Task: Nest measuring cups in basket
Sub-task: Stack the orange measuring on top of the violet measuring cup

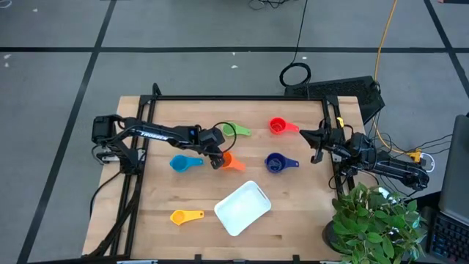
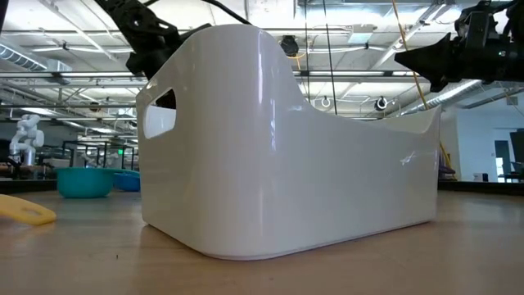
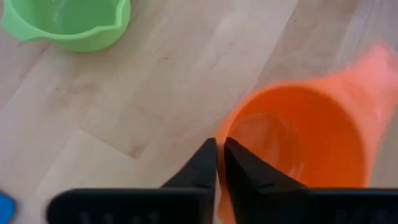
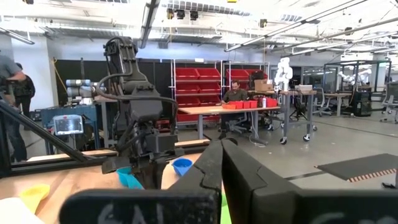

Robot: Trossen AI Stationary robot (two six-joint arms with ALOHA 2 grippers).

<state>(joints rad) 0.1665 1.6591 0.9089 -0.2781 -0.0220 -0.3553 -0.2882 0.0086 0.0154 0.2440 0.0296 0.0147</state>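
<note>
Surface: wooden surface (image 1: 293,213), workshop room beyond.
Basket: white basket (image 1: 242,207) near front edge, empty.
Cups: orange cup (image 1: 233,162) mid-surface; others scattered around, outside basket.
Left gripper (image 1: 218,160): jaws pinching orange cup rim.
Right gripper (image 1: 316,144): right edge, raised, jaws pressed together.

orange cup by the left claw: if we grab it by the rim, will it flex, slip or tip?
The orange measuring cup looks like thin moulded plastic, so probably light and fairly stiff. Its wall looks glossy, so a rim pinch may slip. The left claw, shut at its rim, is off to one side, and the handle adds weight elsewhere, so the cup may tilt when lifted.
</note>
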